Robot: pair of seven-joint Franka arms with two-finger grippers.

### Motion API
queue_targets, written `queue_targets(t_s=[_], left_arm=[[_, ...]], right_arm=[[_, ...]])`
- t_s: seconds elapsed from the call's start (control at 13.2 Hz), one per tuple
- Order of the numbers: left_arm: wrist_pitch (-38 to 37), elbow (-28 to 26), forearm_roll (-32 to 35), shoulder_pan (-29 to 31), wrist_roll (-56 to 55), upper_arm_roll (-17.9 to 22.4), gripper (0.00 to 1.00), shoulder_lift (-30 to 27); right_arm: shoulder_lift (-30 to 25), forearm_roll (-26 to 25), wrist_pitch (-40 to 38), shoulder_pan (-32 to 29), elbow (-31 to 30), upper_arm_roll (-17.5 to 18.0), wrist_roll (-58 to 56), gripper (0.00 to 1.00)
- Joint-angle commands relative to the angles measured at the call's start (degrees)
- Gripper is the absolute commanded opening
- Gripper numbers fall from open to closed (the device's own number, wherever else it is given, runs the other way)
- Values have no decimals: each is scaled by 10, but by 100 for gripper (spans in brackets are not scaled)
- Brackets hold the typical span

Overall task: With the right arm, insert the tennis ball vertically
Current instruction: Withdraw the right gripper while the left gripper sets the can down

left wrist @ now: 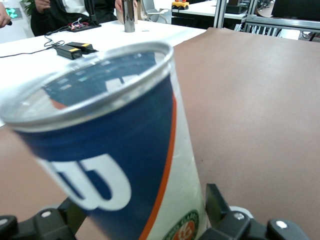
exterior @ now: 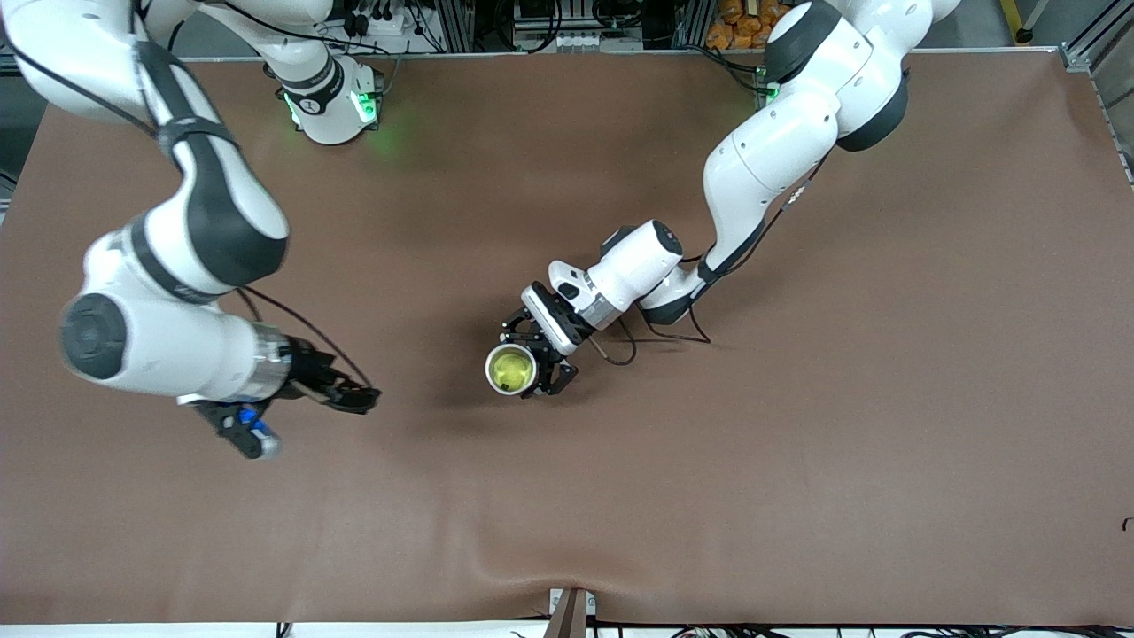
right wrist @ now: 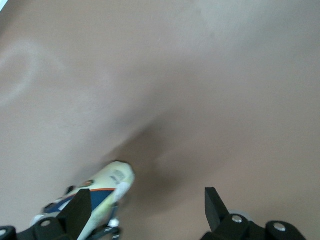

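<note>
table (exterior: 797, 461): brown mat, carries the can.
can (exterior: 511, 369): tennis-ball tube, upright mid-table, mouth up.
left pincer (exterior: 534, 358): fingers spread wide around the can's body, steadying it.
right pincer (exterior: 350, 394): empty, jaws apart, off toward the right arm's end of the table, clear of the can.
tennis ball (exterior: 513, 368): yellow, already sitting inside the can.
step: insertion looks done; right arm backed off.
next: likely the left pincer lets go without tipping the can.
</note>
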Motion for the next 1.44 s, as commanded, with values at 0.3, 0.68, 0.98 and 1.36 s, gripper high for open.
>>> queue_targets(t_s=[0.3, 0.68, 0.98, 1.36], left_arm=[[-2, -66, 6, 7, -20, 0, 100, -39], [-2, -62, 6, -8, -20, 1, 100, -39], [-2, -67, 7, -2, -17, 2, 100, -37], [-2, -133, 7, 24, -19, 2, 100, -61]], right_arm=[[-46, -8, -42, -43, -14, 8, -76, 100], [-95, 3, -113, 57, -8, -171, -233, 100], [-155, 87, -158, 106, -11, -320, -379, 100], [-287, 91, -222, 62, -74, -308, -395, 100]])
